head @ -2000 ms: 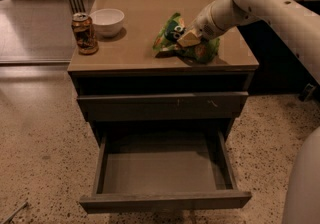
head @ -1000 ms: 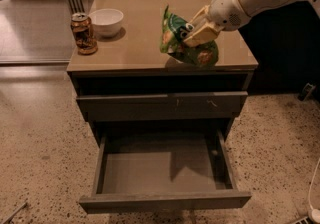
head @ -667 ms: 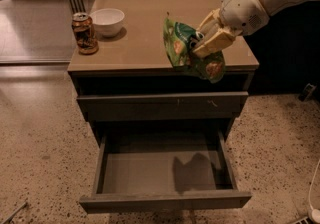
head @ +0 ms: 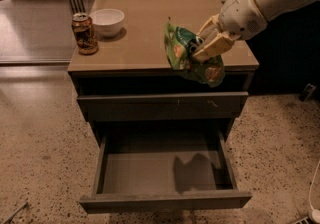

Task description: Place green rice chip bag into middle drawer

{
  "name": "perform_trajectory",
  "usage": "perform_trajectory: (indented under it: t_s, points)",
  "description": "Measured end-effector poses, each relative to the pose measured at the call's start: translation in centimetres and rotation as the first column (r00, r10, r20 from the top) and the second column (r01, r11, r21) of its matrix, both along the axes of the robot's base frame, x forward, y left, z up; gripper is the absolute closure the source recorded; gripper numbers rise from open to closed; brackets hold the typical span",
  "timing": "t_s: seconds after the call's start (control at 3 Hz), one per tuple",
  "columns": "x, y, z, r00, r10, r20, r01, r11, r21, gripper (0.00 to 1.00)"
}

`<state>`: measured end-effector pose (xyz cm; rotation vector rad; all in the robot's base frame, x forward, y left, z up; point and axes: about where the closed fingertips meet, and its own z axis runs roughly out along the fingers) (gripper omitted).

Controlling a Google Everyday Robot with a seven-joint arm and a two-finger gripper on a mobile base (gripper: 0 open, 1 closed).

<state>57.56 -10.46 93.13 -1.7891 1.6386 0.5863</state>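
We see the bright green rice chip bag (head: 177,50), with a dark round logo and orange-yellow chip pictures, pinched in our cream gripper (head: 202,50) over the right front edge of the tan cabinet top (head: 145,23). The middle drawer (head: 165,201) is grey-brown with a grey floor; the can (head: 84,33) is brown, the bowl (head: 107,20) white, the ground (head: 40,143) speckled beige.

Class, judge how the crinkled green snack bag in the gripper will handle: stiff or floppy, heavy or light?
Probably floppy: the crinkled green snack bag sags below the gripper, which pinches it over the front edge of the tabletop. Likely light: one pinch carries it.
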Motion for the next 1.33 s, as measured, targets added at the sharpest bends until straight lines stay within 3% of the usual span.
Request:
perform_trajectory:
  t_s: [0.33,0.67,1.0,1.33]
  points:
    - [-0.5,-0.6,-2.7,0.9996,-0.026,-0.012,0.026,1.0,0.011,1.0]
    - [-1.7,-1.4,-8.0,0.9957,-0.089,-0.026,0.09,0.996,0.02,1.0]
    - [-3.2,-1.3,-15.3,0.9886,-0.14,-0.056,0.141,0.99,0.017,1.0]
    - [-4.4,-0.4,-24.0,0.9844,-0.152,-0.088,0.151,0.988,-0.017,1.0]
